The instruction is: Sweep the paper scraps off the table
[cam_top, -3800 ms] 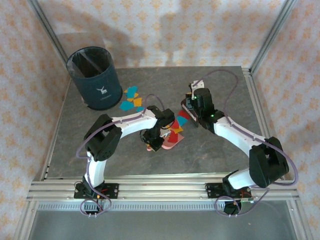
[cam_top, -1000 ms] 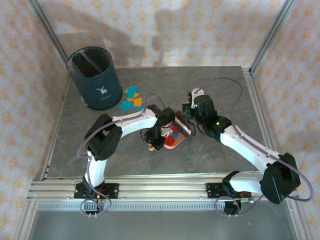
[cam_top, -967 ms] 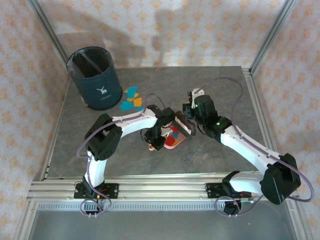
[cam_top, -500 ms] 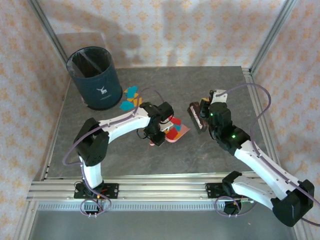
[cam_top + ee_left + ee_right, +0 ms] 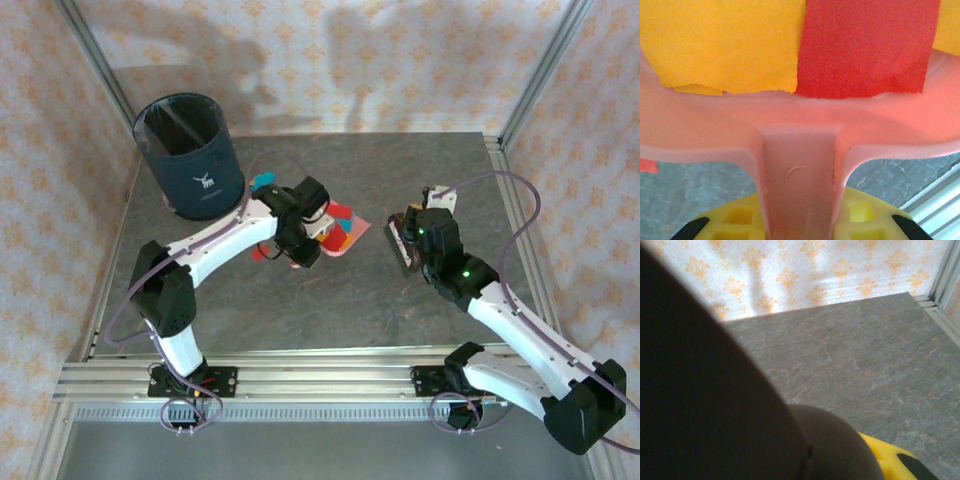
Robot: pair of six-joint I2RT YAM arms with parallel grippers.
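Left gripper [image 5: 800, 222]: I was clamped on the pink dustpan [image 5: 800, 125] handle. It carried paper scraps [image 5: 338, 215] and was short of the bin [image 5: 190, 155].
Right gripper [image 5: 413, 240]: closed on the brush [image 5: 398, 246], parked aside.
Stragglers: red scrap [image 5: 266, 252] on the table [image 5: 300, 310]; teal scraps [image 5: 265, 181] beside the bin.
Risk: a tilt or jolt could slide the loose scraps off the pan's lip.

Top cam hangs high behind me, looking down on the whole worktop [image 5: 300, 310]. Left wrist cam is jammed right against the pink dustpan [image 5: 800, 150], worktop peeking in below it. Right wrist cam skims that same worktop toward the patterned wall [image 5: 790, 270], brush [image 5: 715, 390] crowding the lens.
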